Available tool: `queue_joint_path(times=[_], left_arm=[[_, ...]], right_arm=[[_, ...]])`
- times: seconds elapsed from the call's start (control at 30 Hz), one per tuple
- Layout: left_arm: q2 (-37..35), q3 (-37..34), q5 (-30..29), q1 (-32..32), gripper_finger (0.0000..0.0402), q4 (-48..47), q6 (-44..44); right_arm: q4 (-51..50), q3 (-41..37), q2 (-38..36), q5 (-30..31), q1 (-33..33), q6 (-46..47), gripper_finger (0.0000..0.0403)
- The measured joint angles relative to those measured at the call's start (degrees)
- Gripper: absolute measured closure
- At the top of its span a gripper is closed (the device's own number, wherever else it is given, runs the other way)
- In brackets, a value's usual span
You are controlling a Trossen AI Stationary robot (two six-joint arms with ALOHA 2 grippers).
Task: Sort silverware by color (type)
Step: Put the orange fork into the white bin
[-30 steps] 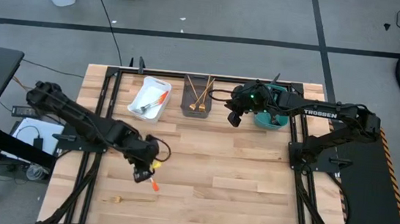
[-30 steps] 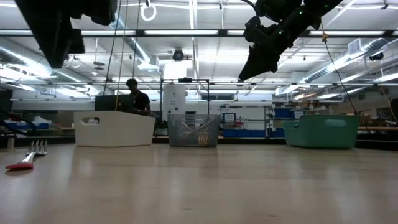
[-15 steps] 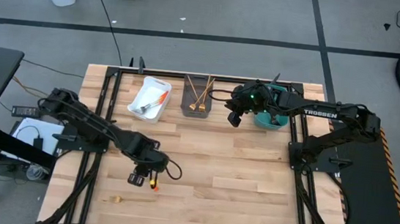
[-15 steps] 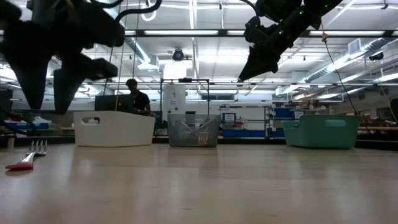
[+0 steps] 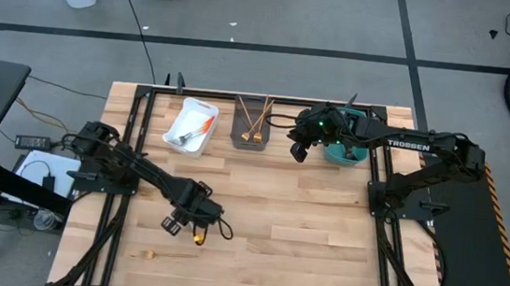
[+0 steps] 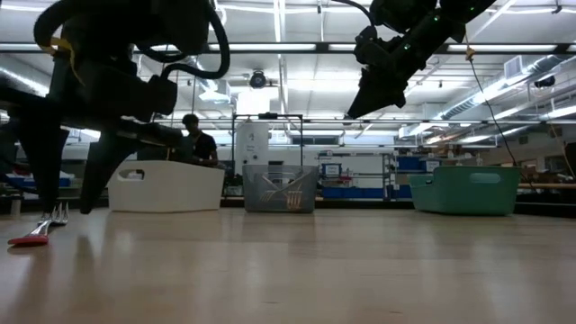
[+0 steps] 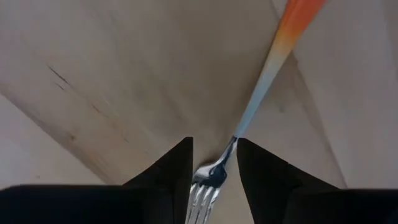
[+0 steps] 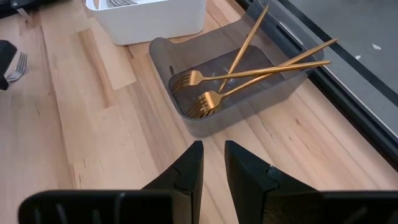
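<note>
We are straddling the orange-handled fork (image 7: 249, 134) lying on the tabletop (image 5: 303, 232) with our left tool (image 7: 213, 163), its fingers spread either side of the fork's neck. Our right tool (image 8: 213, 163) is hovering, slightly parted and holding nothing, near the grey bin (image 8: 249, 93) of gold forks (image 8: 249, 73).

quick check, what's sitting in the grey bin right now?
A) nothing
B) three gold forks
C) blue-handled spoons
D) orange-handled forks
B: the right wrist view shows three gold forks lying crossed in the grey bin, with their handles sticking out over its rim; nothing orange or blue is in there.
</note>
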Motion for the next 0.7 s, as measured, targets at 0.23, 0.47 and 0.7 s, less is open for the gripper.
queue_joint_path(times=[0.23,0.47,0.7], left_arm=[[-0.03,-0.93,0.56,-0.07,0.028,0.2,1.68],[-0.05,-3.54,0.9,-0.33,0.0281,0.63,2.95],[-0.12,-3.67,0.87,-0.29,0.0282,2.83,5.58]], right_arm=[[0.01,0.0,0.0,0.0,0.0,1.02,0.0326],[0.01,0.0,0.0,0.0,0.0,1.22,0.0326],[0.01,0.0,0.0,-0.01,0.0,1.29,0.0326]])
